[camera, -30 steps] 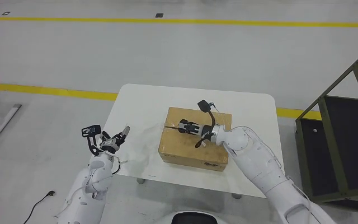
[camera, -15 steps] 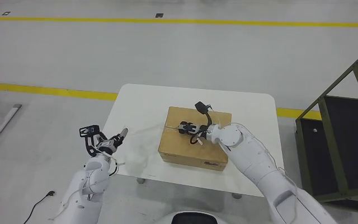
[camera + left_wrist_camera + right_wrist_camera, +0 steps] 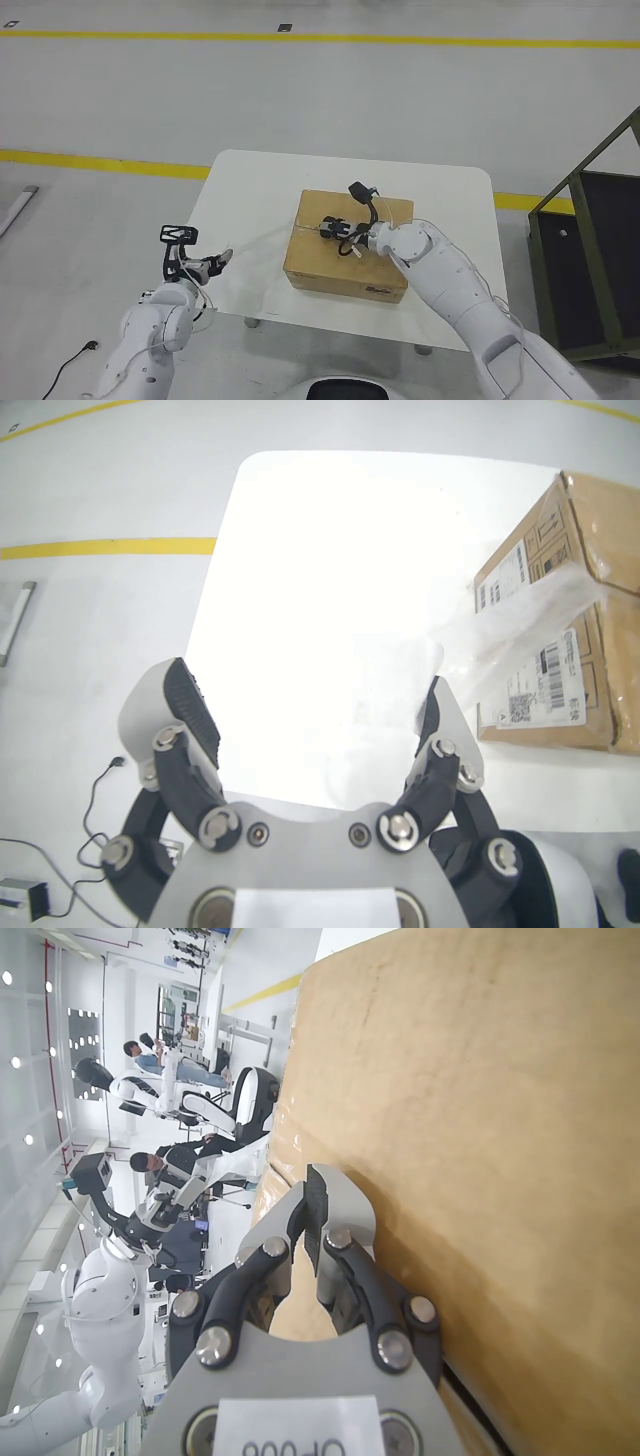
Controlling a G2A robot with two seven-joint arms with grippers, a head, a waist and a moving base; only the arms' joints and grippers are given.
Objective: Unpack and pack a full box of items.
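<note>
Box (image 3: 348,245) sits mid-table (image 3: 250,200), a touch toward 3 o'clock; right gripper (image 3: 311,1200), clenched on nothing, rests on its lid seam; left gripper (image 3: 307,690) hangs released at 8 o'clock, tape (image 3: 525,610) clinging to one pad (image 3: 427,715); best plan: pin the box firmly, pinch the tape, peel low and steady.

Box (image 3: 607,530) cut off at the left wrist view's edge, its contents hidden inside, clear tape strip (image 3: 520,615) hazy, its end by the left gripper (image 3: 307,687) indistinct.

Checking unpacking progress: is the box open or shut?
Shut: the box has its top flaps flat under the right gripper; a clear tape strip trails off its end toward the left gripper.
</note>
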